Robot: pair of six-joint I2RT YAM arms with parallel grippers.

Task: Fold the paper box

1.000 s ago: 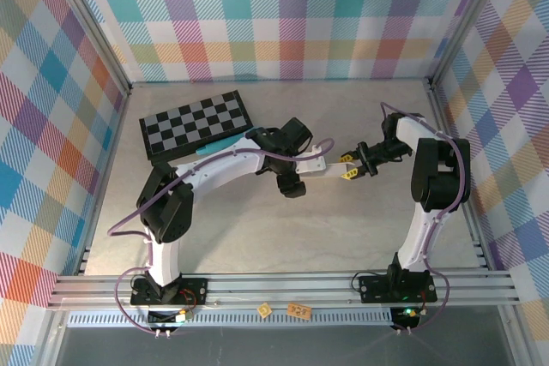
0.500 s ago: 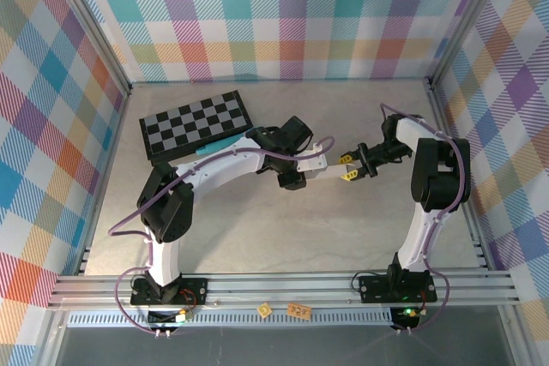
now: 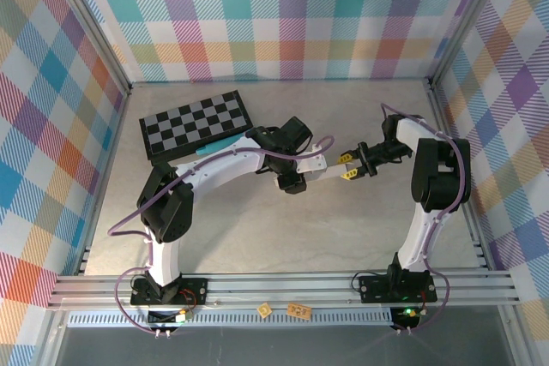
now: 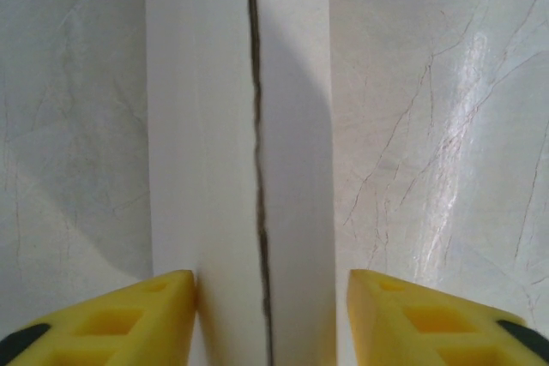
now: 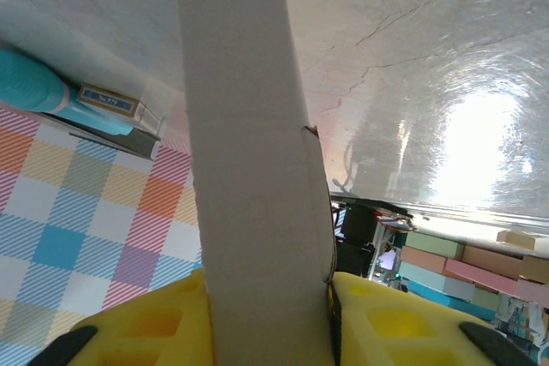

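Observation:
The paper box (image 3: 324, 169) is a narrow, folded-up white strip held above the table between the two arms. My right gripper (image 3: 347, 167) clamps its right end; in the right wrist view both yellow pads press the paper box (image 5: 244, 169) at the right gripper (image 5: 266, 323). My left gripper (image 3: 300, 172) straddles the other end. In the left wrist view the paper box (image 4: 236, 126) shows a dark seam down its middle. The left gripper (image 4: 273, 315) has its left pad against the card, while a thin gap separates the right pad from it.
A black-and-grey checkerboard (image 3: 196, 124) lies at the back left, with a teal object (image 3: 219, 145) along its near edge. Plaid walls and metal frame rails (image 3: 283, 285) close in the table. Small printed cards (image 3: 298, 309) lie beyond the front rail.
My left gripper has shifted slightly toward the back along the box, and its jaws stand narrower around it than a second ago. The right arm has stayed still.

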